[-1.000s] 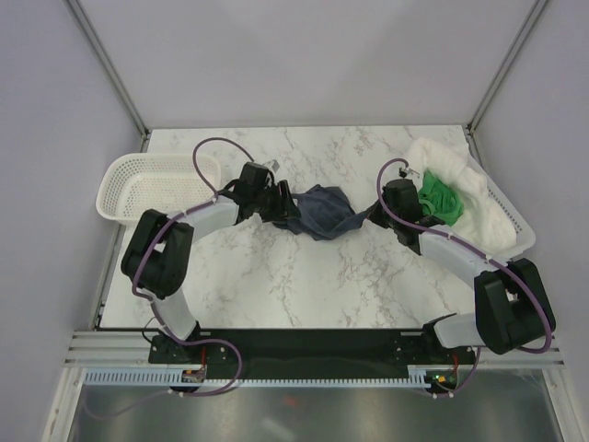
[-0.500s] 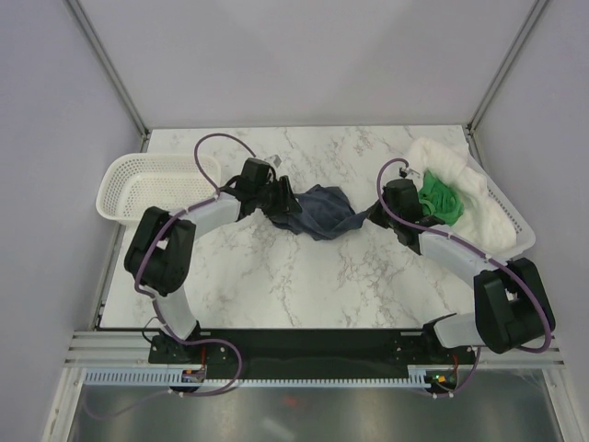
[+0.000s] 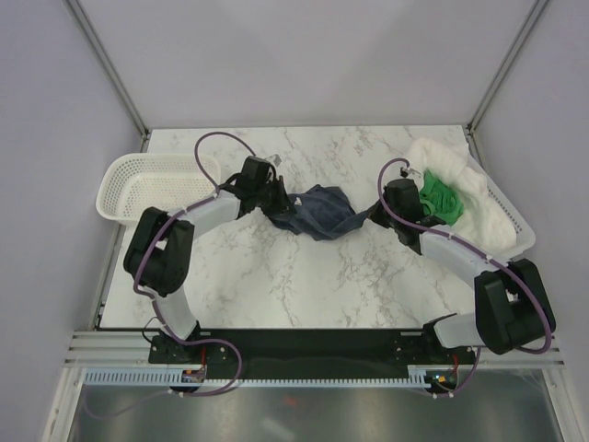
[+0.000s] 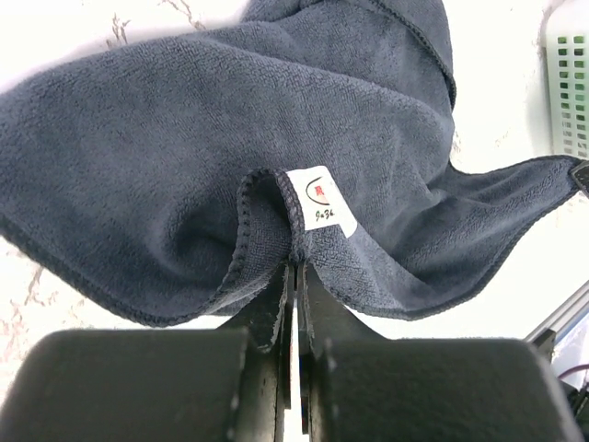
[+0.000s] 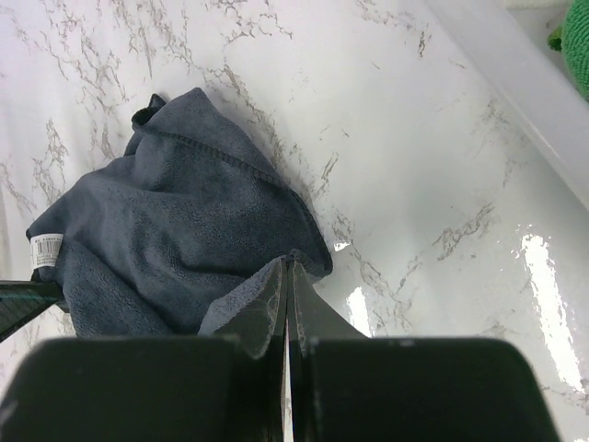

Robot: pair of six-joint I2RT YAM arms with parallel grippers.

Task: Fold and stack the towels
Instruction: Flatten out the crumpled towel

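- top view: the navy towel (image 3: 318, 212) lay crumpled on the marble table (image 3: 276, 276), in the middle of the frame between the two arms.
- the left gripper (image 3: 279, 204) was on the towel's left edge and the right gripper (image 3: 373, 214) on its right corner; the jaws were too small to judge from here.
- the green towel (image 3: 440, 201) sat on the white towel (image 3: 460, 175) in the right basket (image 3: 517, 238), upper right of the frame. the left basket (image 3: 147, 184) stood at the left edge of the table.
- left wrist view: the left gripper (image 4: 296, 272) was pinched together on a fold of the navy towel (image 4: 184, 157) hem at lower centre, just beside a white label (image 4: 322, 198). the cloth filled most of the frame.
- right wrist view: the right gripper (image 5: 285, 272) was clamped on a corner of the navy towel (image 5: 184, 249) at lower centre, with the cloth bunched to the left on the table (image 5: 414, 138).
- the label (image 5: 46, 249) showed at the far left, and a bit of the green towel (image 5: 575, 46) at the upper right.
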